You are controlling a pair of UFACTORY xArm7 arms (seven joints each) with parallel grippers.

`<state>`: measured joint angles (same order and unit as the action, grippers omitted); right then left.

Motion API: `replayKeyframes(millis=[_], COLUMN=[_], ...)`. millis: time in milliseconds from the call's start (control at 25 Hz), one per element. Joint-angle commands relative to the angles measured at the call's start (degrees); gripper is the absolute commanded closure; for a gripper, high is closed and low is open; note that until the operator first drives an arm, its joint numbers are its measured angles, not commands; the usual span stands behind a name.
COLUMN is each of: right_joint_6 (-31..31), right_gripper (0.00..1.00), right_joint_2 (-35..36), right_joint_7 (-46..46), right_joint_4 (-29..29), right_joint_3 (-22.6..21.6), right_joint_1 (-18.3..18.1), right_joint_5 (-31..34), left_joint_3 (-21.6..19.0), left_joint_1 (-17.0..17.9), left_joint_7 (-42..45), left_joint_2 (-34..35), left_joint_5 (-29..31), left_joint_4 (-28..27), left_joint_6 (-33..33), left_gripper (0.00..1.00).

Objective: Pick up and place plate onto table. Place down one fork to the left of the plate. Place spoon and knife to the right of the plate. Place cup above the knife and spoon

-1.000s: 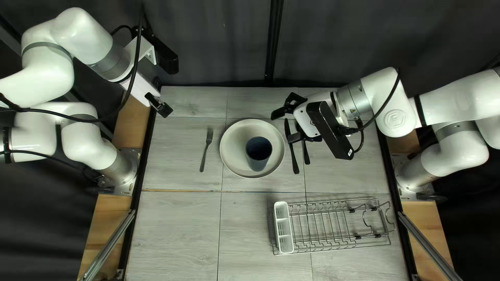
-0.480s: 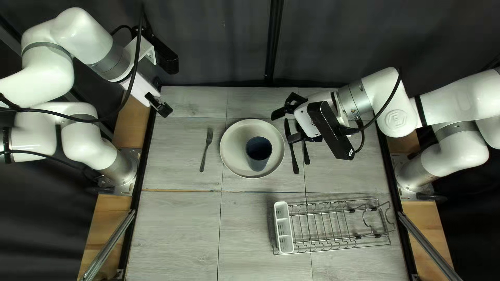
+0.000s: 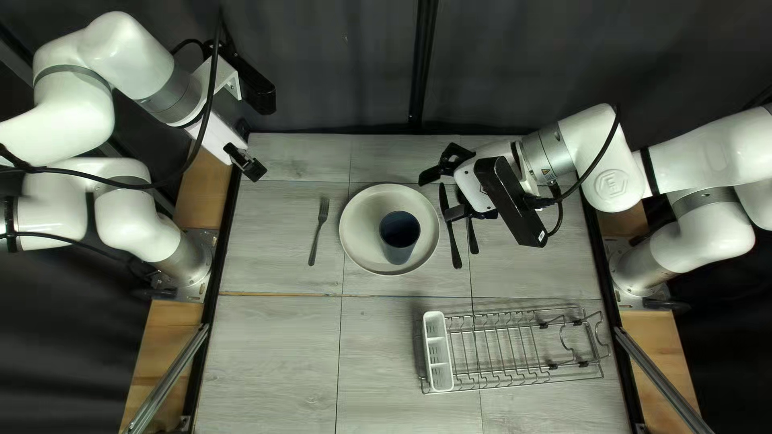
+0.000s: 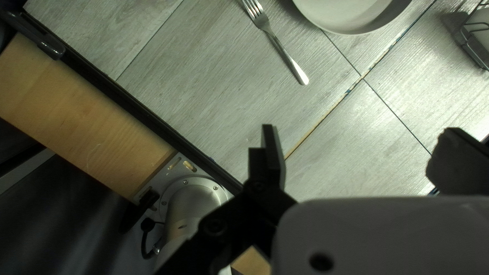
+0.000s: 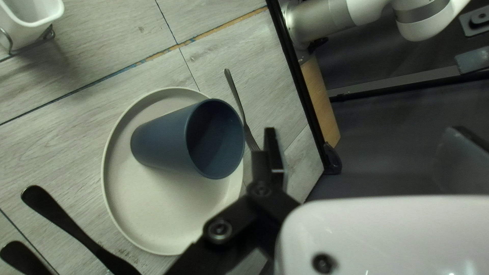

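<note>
In the top left view my left gripper [image 3: 248,163] is over the table's far left corner and my right gripper [image 3: 441,195] is beyond the black cutlery. The left wrist view shows the left gripper [image 4: 359,145] open and empty; in the right wrist view the right gripper [image 5: 361,145] is open too, beside the plate. A blue cup [image 3: 398,233] stands upright on the pale plate [image 3: 362,247]. One fork [image 3: 318,231] lies left of the plate. Right of it lie a black knife [image 3: 452,235] and another black-handled piece [image 3: 473,239], its upper end hidden by the gripper.
A wire dish rack [image 3: 515,354] with a white cutlery holder [image 3: 438,374] stands near the table's near right. Black rails edge the table on both sides, with the arm bases just outside them. A dark curtain [image 3: 338,64] hangs behind the far edge.
</note>
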<state>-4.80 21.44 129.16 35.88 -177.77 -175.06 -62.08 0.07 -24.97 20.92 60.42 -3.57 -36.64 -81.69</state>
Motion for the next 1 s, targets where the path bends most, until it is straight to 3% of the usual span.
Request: replayKeyframes(millis=[40,480,560,1000], right_joint_6=[-0.01,-0.01,2.31,2.8], right_gripper=[0.0,0.0,0.0,0.0], right_joint_2=[0.03,0.03,-2.23,-2.66], right_joint_7=[-0.02,-0.02,2.45,1.69], right_joint_4=[-0.01,-0.01,1.98,2.16], right_joint_3=[-0.01,-0.01,1.92,1.57], right_joint_1=[0.0,0.0,3.16,3.0], right_joint_5=[0.0,0.0,-5.2,-5.2], left_joint_3=[0.0,0.0,0.0,0.0], left_joint_1=[0.0,0.0,0.0,0.0], left_joint_7=[0.0,0.0,0.0,0.0], left_joint_2=[0.0,0.0,0.0,0.0], left_joint_5=[0.0,0.0,0.0,0.0], left_joint_4=[0.0,0.0,0.0,0.0], left_joint_6=[0.0,0.0,0.0,0.0], left_gripper=[0.0,0.0,0.0,0.0])
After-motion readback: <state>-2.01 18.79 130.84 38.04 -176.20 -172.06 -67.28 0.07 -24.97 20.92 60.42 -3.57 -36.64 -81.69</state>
